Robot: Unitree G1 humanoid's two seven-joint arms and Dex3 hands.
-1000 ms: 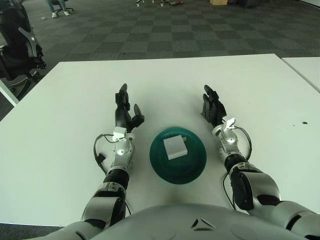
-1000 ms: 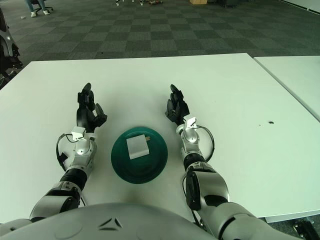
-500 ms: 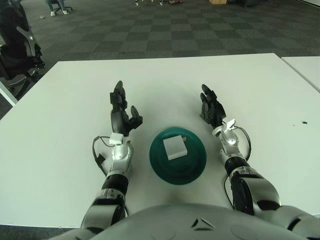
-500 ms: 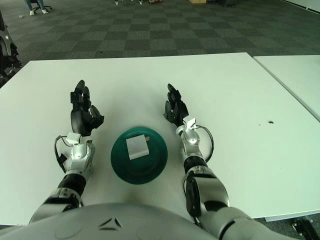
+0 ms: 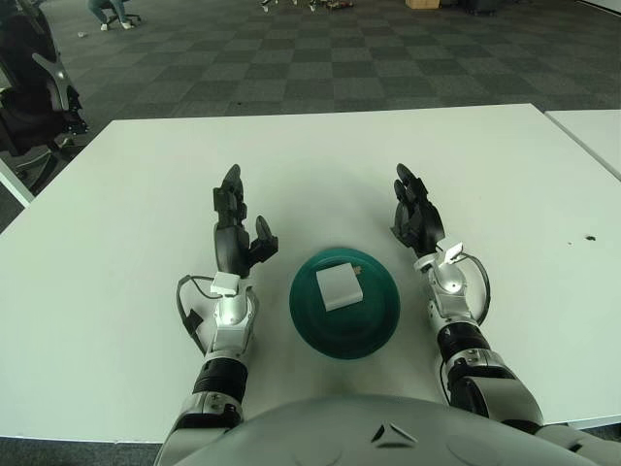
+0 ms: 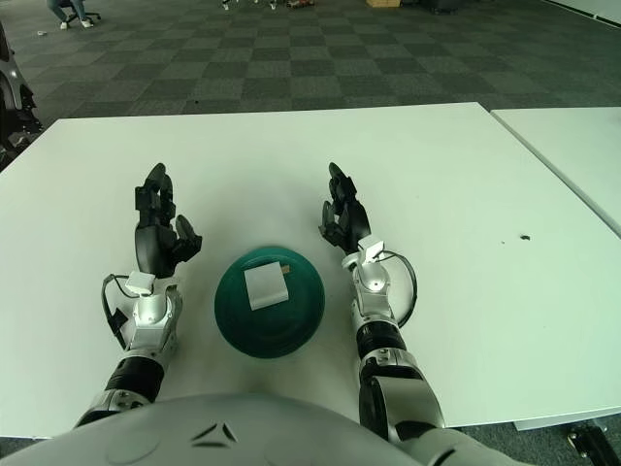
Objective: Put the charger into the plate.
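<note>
A white square charger (image 5: 339,286) lies flat inside the dark green plate (image 5: 380,324) near the table's front edge. My left hand (image 5: 234,231) stands upright to the left of the plate, fingers spread and holding nothing. To the right of the plate my right hand (image 5: 415,216) is raised the same way, fingers extended and empty. Neither hand touches the plate or the charger.
The white table (image 5: 146,194) spreads wide around the plate. A second white table (image 5: 592,131) stands at the right with a gap between. A small dark speck (image 5: 592,237) marks the table's right side. A dark chair (image 5: 34,92) stands off the far left corner.
Both forearms have drawn back toward me. The left hand has shifted slightly left and stands more upright. The charger and plate have not moved.
</note>
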